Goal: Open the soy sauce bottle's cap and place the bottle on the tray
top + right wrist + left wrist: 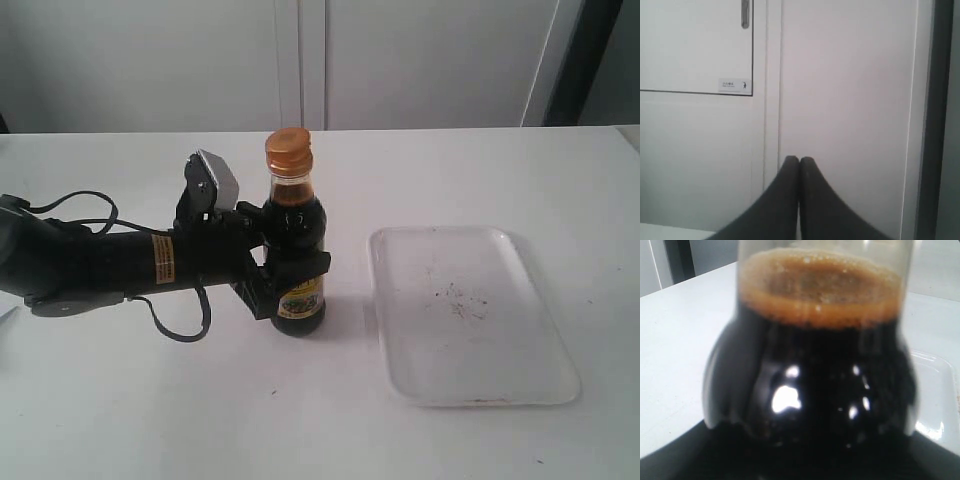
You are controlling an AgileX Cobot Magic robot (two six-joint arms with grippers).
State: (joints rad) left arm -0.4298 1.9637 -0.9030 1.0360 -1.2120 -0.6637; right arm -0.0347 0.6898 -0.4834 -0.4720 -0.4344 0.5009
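Observation:
The soy sauce bottle (297,225) stands upright on the white table, a little left of the tray (468,312). Its golden-orange cap (288,150) sits down on the neck. My left gripper (290,255) reaches in from the left and is shut on the bottle's body, just above the yellow label. The left wrist view is filled by the dark bottle (810,370) with foamy liquid at its shoulder; the fingers are dark blurs at the bottom, on both sides of it. My right gripper (799,161) is shut with nothing between its fingers, facing a white cabinet; it does not show in the exterior view.
The tray's white surface carries a few dark specks. A corner of the tray (935,390) shows behind the bottle in the left wrist view. White cabinet doors (300,60) line the back of the table. Black cables (180,325) hang off the left arm.

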